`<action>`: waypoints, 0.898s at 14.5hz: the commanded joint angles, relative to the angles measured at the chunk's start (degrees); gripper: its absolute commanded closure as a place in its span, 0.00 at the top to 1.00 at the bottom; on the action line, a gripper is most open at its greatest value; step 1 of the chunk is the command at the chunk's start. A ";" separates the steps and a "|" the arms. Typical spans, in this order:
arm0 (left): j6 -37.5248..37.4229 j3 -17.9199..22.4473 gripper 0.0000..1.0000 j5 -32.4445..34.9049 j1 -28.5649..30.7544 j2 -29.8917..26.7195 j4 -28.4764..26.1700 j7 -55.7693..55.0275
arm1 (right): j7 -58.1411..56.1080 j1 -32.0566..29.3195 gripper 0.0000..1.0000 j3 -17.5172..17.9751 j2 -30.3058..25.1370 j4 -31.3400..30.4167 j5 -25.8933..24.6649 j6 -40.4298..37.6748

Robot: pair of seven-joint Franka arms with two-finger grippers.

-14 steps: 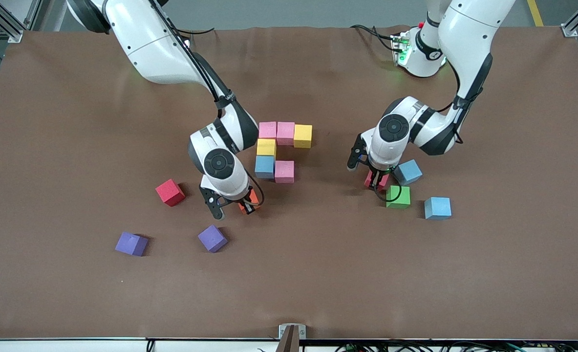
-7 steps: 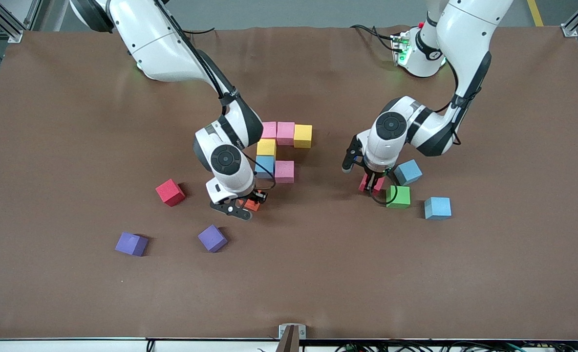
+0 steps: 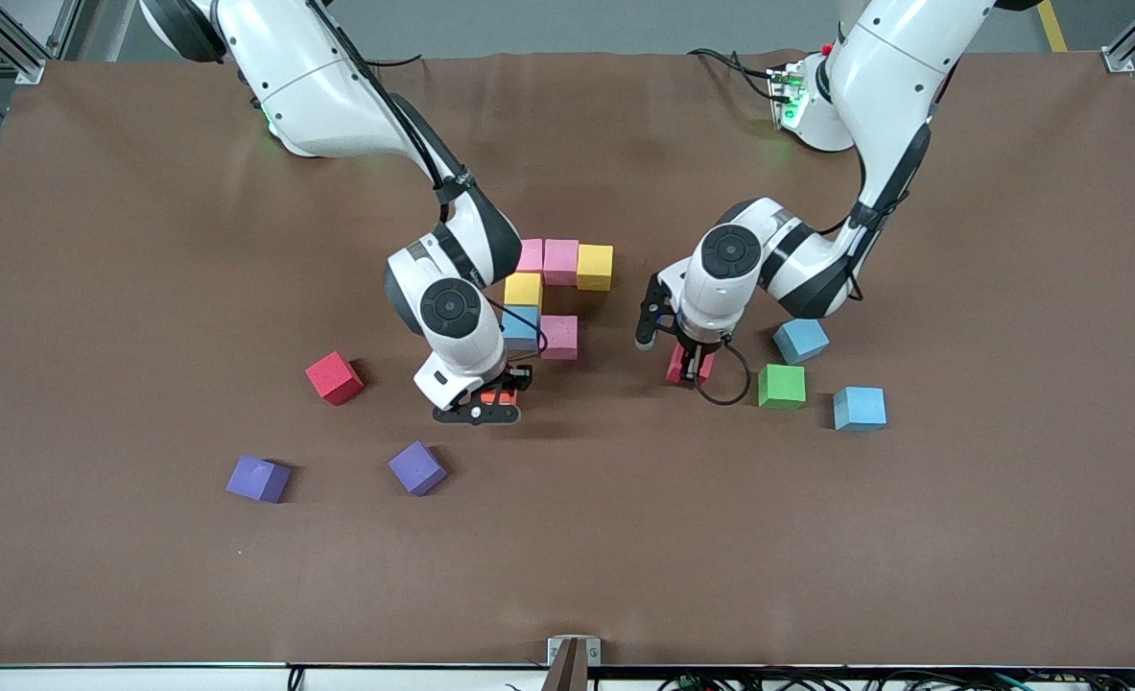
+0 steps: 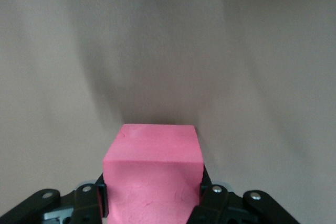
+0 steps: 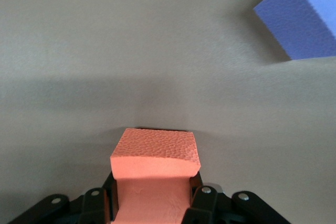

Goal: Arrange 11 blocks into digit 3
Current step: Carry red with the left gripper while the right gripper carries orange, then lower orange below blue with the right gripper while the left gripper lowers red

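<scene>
The partial digit 3 stands mid-table: two pink blocks [image 3: 560, 261], a yellow block [image 3: 595, 267], a second yellow block [image 3: 523, 289], a light blue block [image 3: 519, 328] and a third pink block [image 3: 558, 337]. My right gripper [image 3: 495, 395] [image 5: 152, 199] is shut on the orange block [image 3: 490, 396] [image 5: 155, 169], low over the mat beside the figure's light blue block. The left gripper [image 3: 690, 367] [image 4: 152, 200] is shut on a red block [image 3: 677, 365] [image 4: 152, 171], low over bare mat between the figure and the green block [image 3: 782, 386].
A loose red block [image 3: 334, 377] lies toward the right arm's end. Two light blue blocks [image 3: 801, 340] [image 3: 860, 408] sit by the green one. Two purple cubes [image 3: 258, 479] [image 3: 417, 467] lie nearer the front camera; one purple cube [image 5: 302, 19] shows in the right wrist view.
The left gripper has carried the red block away from the green block toward the figure. The right gripper has turned and shifted the orange block closer to the figure's light blue block.
</scene>
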 commanded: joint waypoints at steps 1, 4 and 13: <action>0.10 -1.34 0.24 -0.17 -0.56 1.38 2.23 -6.17 | -0.09 1.43 0.03 -0.21 -0.08 0.15 -0.68 -0.21; -2.17 -1.08 0.24 -0.26 -4.60 4.01 6.36 -11.45 | 0.78 2.05 0.03 -0.21 0.01 0.06 -0.68 -0.21; -5.70 -0.99 0.24 -0.17 -7.77 7.01 10.59 -20.07 | 3.24 2.76 0.03 -0.21 0.10 -1.08 -0.51 -0.65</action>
